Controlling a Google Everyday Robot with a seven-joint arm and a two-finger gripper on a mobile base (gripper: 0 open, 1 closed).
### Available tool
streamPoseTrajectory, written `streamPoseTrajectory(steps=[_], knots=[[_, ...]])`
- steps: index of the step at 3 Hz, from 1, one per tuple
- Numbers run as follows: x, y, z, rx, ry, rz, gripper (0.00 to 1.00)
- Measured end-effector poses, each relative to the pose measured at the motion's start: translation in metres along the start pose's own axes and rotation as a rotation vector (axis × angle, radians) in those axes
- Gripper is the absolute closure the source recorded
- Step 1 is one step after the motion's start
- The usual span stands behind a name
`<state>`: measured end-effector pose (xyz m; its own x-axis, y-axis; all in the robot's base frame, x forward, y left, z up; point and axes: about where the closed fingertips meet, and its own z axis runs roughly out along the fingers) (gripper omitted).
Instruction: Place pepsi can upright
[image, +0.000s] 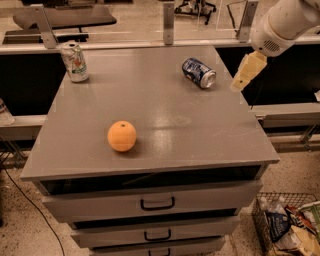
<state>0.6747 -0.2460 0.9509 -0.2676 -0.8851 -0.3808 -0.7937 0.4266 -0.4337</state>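
The gripper (239, 83) is held empty off the right edge of the table (165, 125), near the pepsi can (199, 72) lying on its side; its opening cannot be told.

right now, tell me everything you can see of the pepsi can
The pepsi can is dark blue metal with white markings and a silver end facing front-right. It lies on its side on the grey table, toward the far right corner, touching only the tabletop. The claw hangs to its right, by the table's right edge, apart from it.
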Motion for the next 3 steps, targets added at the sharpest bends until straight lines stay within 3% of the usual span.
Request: streamPoseTrajectory(steps=[1, 2, 3], knots=[[-0.023, -0.018, 0.022, 0.032, -0.043, 0.058, 0.0], [-0.051, -0.046, 0.057, 0.065, -0.06, 0.19, 0.0], [-0.072, -0.064, 0.086, 0.057, -0.063, 0.339, 0.0]])
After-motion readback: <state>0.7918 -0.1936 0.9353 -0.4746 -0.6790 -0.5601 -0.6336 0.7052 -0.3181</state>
